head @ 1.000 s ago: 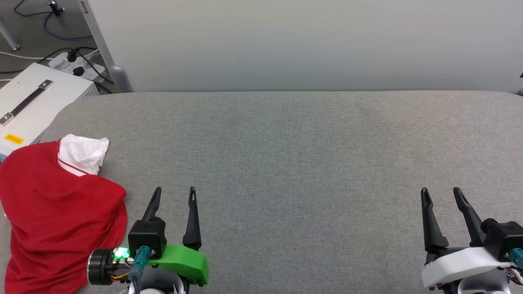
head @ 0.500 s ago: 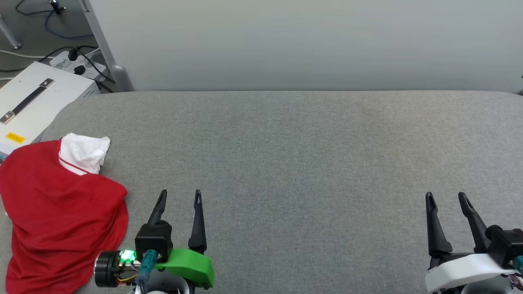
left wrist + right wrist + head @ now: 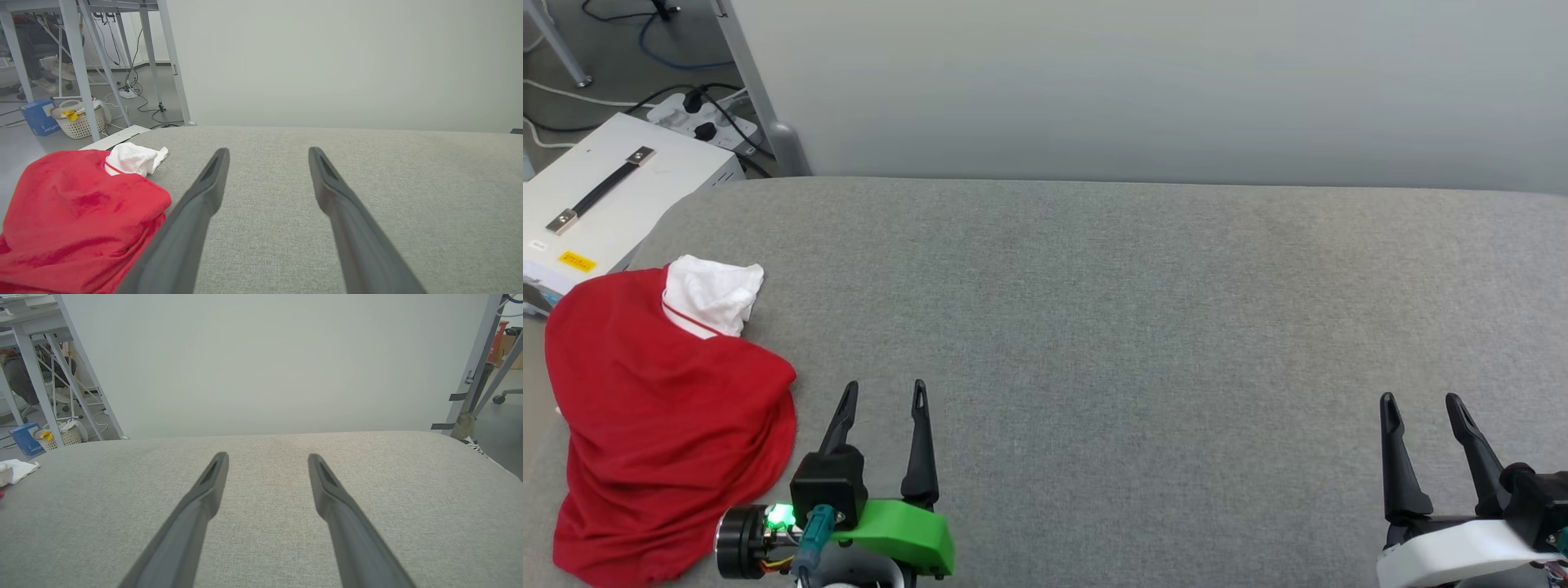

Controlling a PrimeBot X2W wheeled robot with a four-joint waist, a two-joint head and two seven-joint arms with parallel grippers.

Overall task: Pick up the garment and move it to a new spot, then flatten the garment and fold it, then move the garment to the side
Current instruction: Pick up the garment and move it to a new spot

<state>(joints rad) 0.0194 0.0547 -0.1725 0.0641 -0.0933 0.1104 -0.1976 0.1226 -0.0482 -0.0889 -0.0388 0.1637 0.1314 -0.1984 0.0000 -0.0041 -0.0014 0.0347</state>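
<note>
**Garment heaped at the table's left end, both end effectors empty**

The garment (image 3: 670, 425) lies crumpled in a red heap at the near left end of the grey fabric table (image 3: 1143, 310). One white sleeve (image 3: 712, 294) is bunched at its far edge, and its left side reaches the table's rounded edge. In the left wrist view the garment (image 3: 73, 220) sits just beside the left finger.

The left end effector (image 3: 885, 385) hovers low over the table just right of the heap. Its fingers point toward the far wall (image 3: 1143, 82) and are spread wide with nothing between them (image 3: 268, 151). The right end effector (image 3: 1419, 398) is posed the same way well apart at the near right, equally wide and empty (image 3: 267, 455).

Bare table runs from the heap to the right end. A white box (image 3: 613, 196) stands off the far left corner.

Since a second ago the whole head view has slid slightly, so the camera has turned. The heap keeps its shape, and both end effectors are as wide as before.
</note>
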